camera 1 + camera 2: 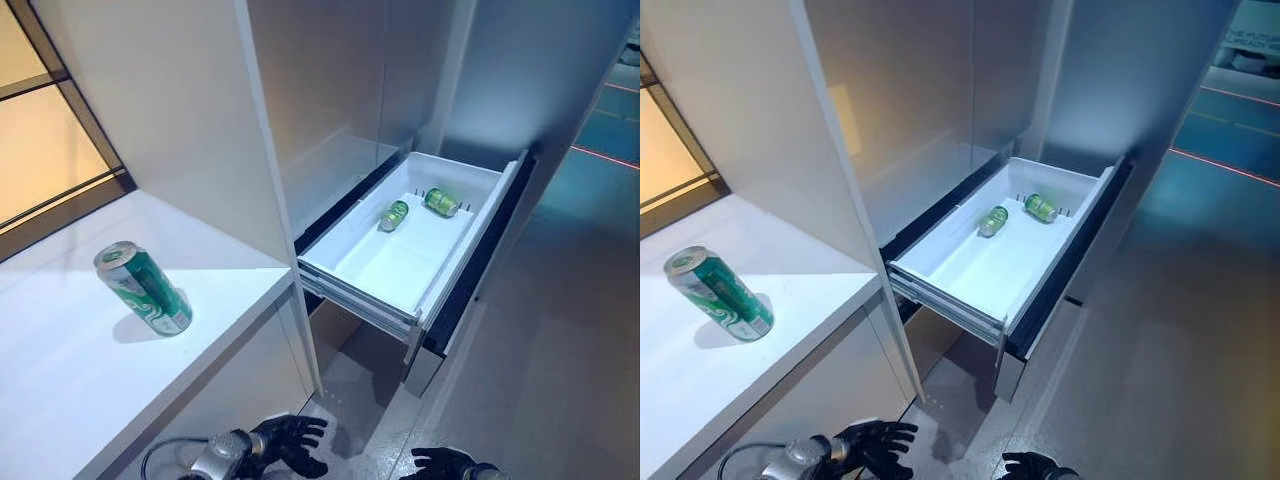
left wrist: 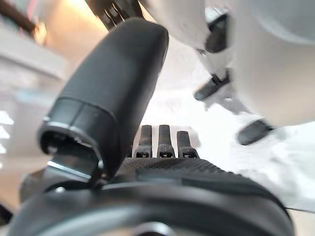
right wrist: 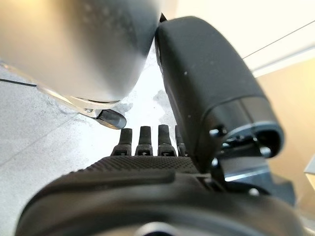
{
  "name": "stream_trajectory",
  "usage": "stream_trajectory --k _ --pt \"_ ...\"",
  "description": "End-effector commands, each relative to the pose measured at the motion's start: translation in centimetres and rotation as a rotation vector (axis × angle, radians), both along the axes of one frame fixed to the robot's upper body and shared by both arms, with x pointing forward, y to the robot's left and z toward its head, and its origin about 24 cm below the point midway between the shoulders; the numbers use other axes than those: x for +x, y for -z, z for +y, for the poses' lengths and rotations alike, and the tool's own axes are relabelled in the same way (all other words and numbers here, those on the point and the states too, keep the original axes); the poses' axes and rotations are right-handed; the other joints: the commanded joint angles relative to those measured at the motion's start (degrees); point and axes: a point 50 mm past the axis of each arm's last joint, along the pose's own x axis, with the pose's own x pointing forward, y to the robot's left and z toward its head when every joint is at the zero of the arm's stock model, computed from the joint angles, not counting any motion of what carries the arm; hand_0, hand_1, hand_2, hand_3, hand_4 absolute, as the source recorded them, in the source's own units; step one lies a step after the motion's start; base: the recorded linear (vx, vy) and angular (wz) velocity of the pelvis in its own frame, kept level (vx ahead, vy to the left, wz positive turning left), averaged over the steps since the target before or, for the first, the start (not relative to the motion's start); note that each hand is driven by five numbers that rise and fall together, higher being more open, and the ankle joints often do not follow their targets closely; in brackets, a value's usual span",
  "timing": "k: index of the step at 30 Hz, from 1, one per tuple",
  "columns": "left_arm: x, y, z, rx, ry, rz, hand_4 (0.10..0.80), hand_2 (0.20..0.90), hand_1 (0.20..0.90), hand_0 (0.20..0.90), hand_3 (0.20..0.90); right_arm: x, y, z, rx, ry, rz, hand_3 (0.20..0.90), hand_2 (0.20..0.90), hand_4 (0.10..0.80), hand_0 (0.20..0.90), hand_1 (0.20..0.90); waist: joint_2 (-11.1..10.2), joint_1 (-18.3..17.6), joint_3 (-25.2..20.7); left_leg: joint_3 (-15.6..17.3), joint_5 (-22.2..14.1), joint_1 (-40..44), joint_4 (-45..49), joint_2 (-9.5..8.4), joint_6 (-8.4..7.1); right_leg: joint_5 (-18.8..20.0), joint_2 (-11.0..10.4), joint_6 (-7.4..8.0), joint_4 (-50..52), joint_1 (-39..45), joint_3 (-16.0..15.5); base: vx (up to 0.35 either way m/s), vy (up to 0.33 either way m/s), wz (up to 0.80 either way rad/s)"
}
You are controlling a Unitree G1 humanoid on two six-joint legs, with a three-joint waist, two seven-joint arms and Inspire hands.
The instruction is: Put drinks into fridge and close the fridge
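A green drink can (image 1: pixel 145 288) stands tilted on the white counter (image 1: pixel 60 370) at the left. The fridge's white drawer (image 1: pixel 395 268) is pulled out, and two green cans (image 1: pixel 394 215) (image 1: pixel 441 202) lie on their sides at its far end. Both hands hang in front of me, well above the floor. My left hand (image 1: pixel 287 443) has relaxed, spread fingers and holds nothing. My right hand (image 1: pixel 442 464) shows at the bottom edge, its fingers straight (image 3: pixel 147 142) and empty.
A tall white cabinet panel (image 1: pixel 200 120) stands between the counter and the fridge opening. Grey floor (image 1: pixel 560 340) spreads to the right of the drawer. A window (image 1: pixel 40 140) sits behind the counter at the far left.
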Motion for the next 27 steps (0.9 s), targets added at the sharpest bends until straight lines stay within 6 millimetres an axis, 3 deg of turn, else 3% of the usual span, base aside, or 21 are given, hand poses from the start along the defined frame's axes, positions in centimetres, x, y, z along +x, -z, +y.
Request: stream_trajectory --k 1,2,3,4,5,6,10,12,15,21,24,27 --pt "8.7 -8.1 -2.9 -0.249 0.078 -0.257 0.8 0.9 0.9 0.9 0.9 -1.0 0.1 -1.1 -0.043 -0.081 0.076 0.9 0.9 0.8 0.9 0.9 -0.2 -0.5 0.9 4.0 -4.5 -0.6 2.8 -3.11 2.14 -2.7 0.3 1.99 5.1 -2.7 -0.4 -0.032 0.011 -0.04" --pt "9.7 -10.2 -3.4 -0.31 0.099 -0.293 0.8 0.9 0.9 0.9 0.9 -1.1 0.1 -1.1 -0.044 -0.078 0.073 0.9 0.9 0.8 0.9 0.9 -0.2 -0.6 1.0 3.9 -4.5 -0.7 2.8 -3.22 2.26 -2.5 0.3 1.97 5.0 -2.7 -0.2 -0.03 0.013 -0.03" --pt "11.1 -13.8 -4.0 -0.419 0.126 -0.347 0.8 0.9 0.9 0.9 0.9 -1.4 0.2 -1.1 -0.047 -0.071 0.072 0.9 0.9 0.8 0.9 0.9 -0.1 -0.6 1.0 3.7 -4.6 -0.7 2.7 -3.44 2.47 -2.4 0.3 1.96 4.8 -2.7 0.0 0.0 0.0 0.0" --pt "11.3 -14.5 -4.1 -0.452 0.135 -0.366 0.8 0.9 0.9 0.9 0.9 -1.5 0.2 -1.2 -0.047 -0.069 0.072 0.9 0.9 0.8 0.9 0.9 -0.1 -0.6 1.0 3.6 -4.6 -0.7 2.7 -3.49 2.52 -2.4 0.3 1.95 4.7 -2.7 0.1 0.0 0.0 0.0" --pt "11.9 -18.0 -5.0 -0.557 0.153 -0.414 0.8 0.9 0.9 0.9 0.9 -1.8 0.3 -1.2 -0.048 -0.063 0.072 0.9 0.9 0.8 0.9 0.9 -0.1 -0.6 0.9 3.3 -4.7 -0.6 2.5 -3.66 2.72 -2.4 0.4 1.94 4.4 -2.5 0.3 0.001 -0.006 -0.03" --pt "12.0 -18.6 -5.1 -0.577 0.157 -0.427 0.8 0.9 0.9 0.9 0.9 -1.9 0.3 -1.2 -0.048 -0.063 0.073 0.9 0.9 0.8 0.9 0.9 -0.1 -0.6 0.9 3.3 -4.7 -0.6 2.4 -3.68 2.75 -2.4 0.4 1.95 4.3 -2.5 0.3 0.0 0.0 0.0" --pt "11.5 -27.1 -6.7 -0.885 0.203 -0.668 0.8 0.9 0.9 0.9 0.9 -3.4 0.8 -0.8 -0.042 -0.048 0.083 0.9 0.9 0.8 0.9 0.9 -0.4 -0.4 0.3 3.0 -5.0 -0.2 1.9 -3.87 3.0 -2.4 0.4 2.05 3.6 -2.0 0.7 0.0 0.0 0.0" --pt "11.2 -28.5 -6.7 -0.932 0.201 -0.729 0.8 0.9 0.9 0.9 0.9 -3.7 0.9 -0.6 -0.04 -0.048 0.086 0.9 0.9 0.8 0.9 0.9 -0.5 -0.3 0.2 3.0 -5.1 -0.1 1.8 -3.86 3.02 -2.5 0.4 2.05 3.4 -1.8 0.7 0.0 0.0 0.0" --pt "10.4 -32.3 -6.1 -1.044 0.171 -0.916 0.8 0.9 0.9 0.9 0.9 -4.4 1.1 0.0 -0.037 -0.048 0.094 0.9 0.9 0.8 0.9 0.9 -0.8 0.0 -0.2 2.6 -5.2 0.2 1.4 -3.97 3.0 -2.7 0.5 1.93 3.0 -1.2 0.5 0.013 -0.006 0.0" --pt "8.9 -36.0 -4.0 -1.201 0.098 -1.177 0.8 0.9 0.9 0.9 0.9 -5.0 1.4 0.5 -0.032 -0.055 0.106 0.9 0.9 0.8 0.9 0.9 -1.1 0.9 -0.8 1.9 -5.1 0.6 0.9 -3.99 2.78 -3.2 0.6 1.63 2.7 -0.4 0.0 0.005 -0.001 0.0" --pt "7.5 -37.7 -1.8 -1.279 -0.015 -1.393 0.8 0.9 0.9 0.9 0.9 -5.4 1.6 1.2 -0.027 -0.064 0.113 0.9 0.9 0.8 0.9 0.9 -1.3 1.9 -1.3 1.0 -5.1 0.7 0.7 -3.97 2.71 -3.7 0.7 1.43 2.7 0.0 -0.6 0.01 -0.005 0.0" --pt "6.2 -38.4 -0.2 -1.246 -0.092 -1.584 0.8 0.9 0.9 0.9 0.9 -5.6 1.7 1.6 -0.025 -0.084 0.122 0.9 0.9 0.8 0.9 0.9 -1.5 3.0 -1.4 0.3 -5.0 0.8 0.6 -3.85 2.61 -4.3 0.8 1.13 3.0 0.4 -1.2 0.013 -0.008 0.04"
